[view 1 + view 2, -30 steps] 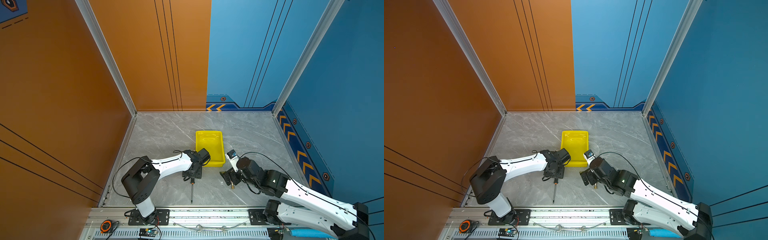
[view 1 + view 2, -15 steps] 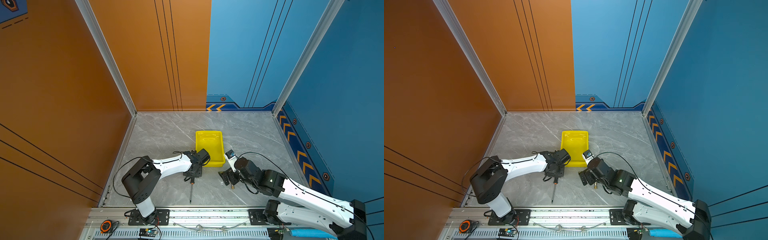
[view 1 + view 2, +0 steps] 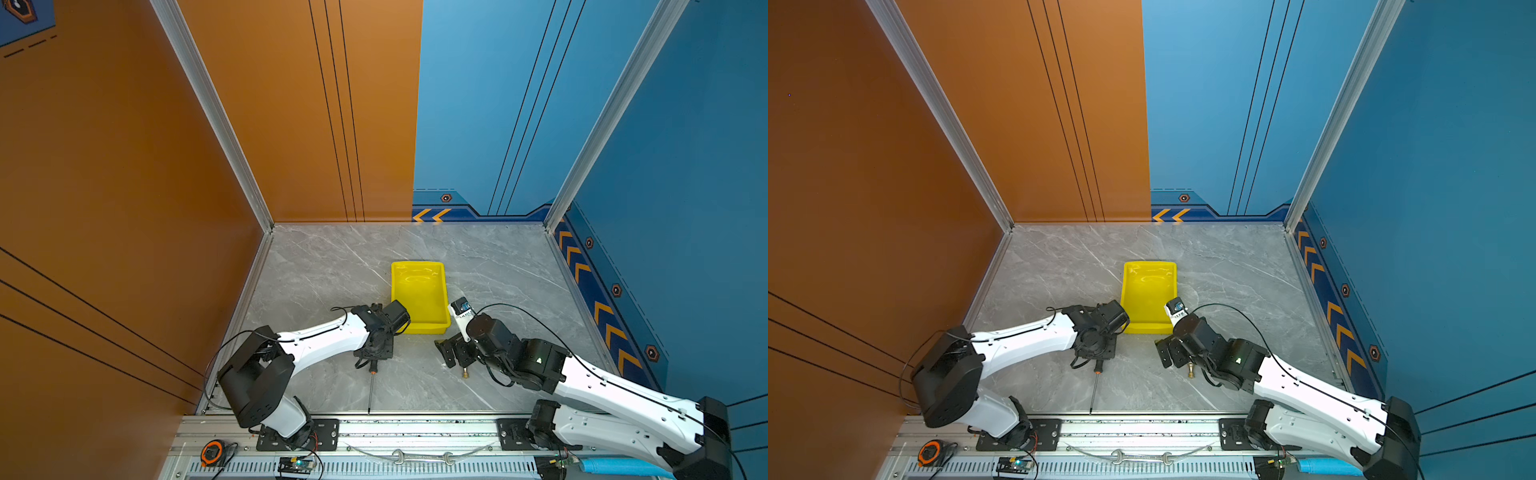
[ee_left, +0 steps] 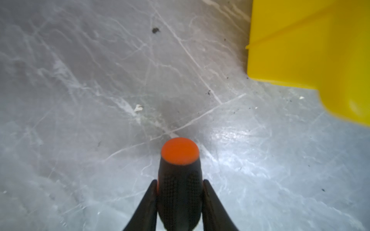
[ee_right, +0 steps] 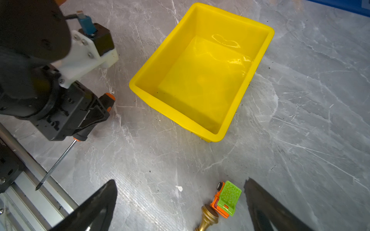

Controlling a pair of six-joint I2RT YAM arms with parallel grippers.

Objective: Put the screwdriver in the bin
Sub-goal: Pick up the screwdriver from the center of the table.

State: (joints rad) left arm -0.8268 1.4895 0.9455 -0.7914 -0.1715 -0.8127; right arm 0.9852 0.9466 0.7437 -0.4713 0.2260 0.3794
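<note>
The screwdriver (image 3: 370, 390) has a black handle, an orange collar and a thin shaft that points to the front rail. My left gripper (image 4: 179, 181) is shut on its handle (image 4: 179, 192), with one black finger pressed on each side. The right wrist view shows the same grip (image 5: 96, 112), the shaft (image 5: 58, 162) sticking out below. The yellow bin (image 3: 417, 263) stands empty just beyond and right of that gripper in both top views (image 3: 1148, 266). My right gripper (image 5: 180, 182) is open, low over the floor right of the screwdriver (image 3: 1093, 390).
An orange-green toy truck and a brass piece lie on the floor between my right gripper's fingers. The aluminium front rail (image 3: 415, 424) holds a silver wrench (image 3: 422, 457) and an orange tape measure (image 3: 212, 451). Orange and blue walls enclose the marble floor (image 3: 332, 266).
My left gripper has shut on the screwdriver handle, and the shaft tip has swung slightly left. The right arm has edged a little to the left.
</note>
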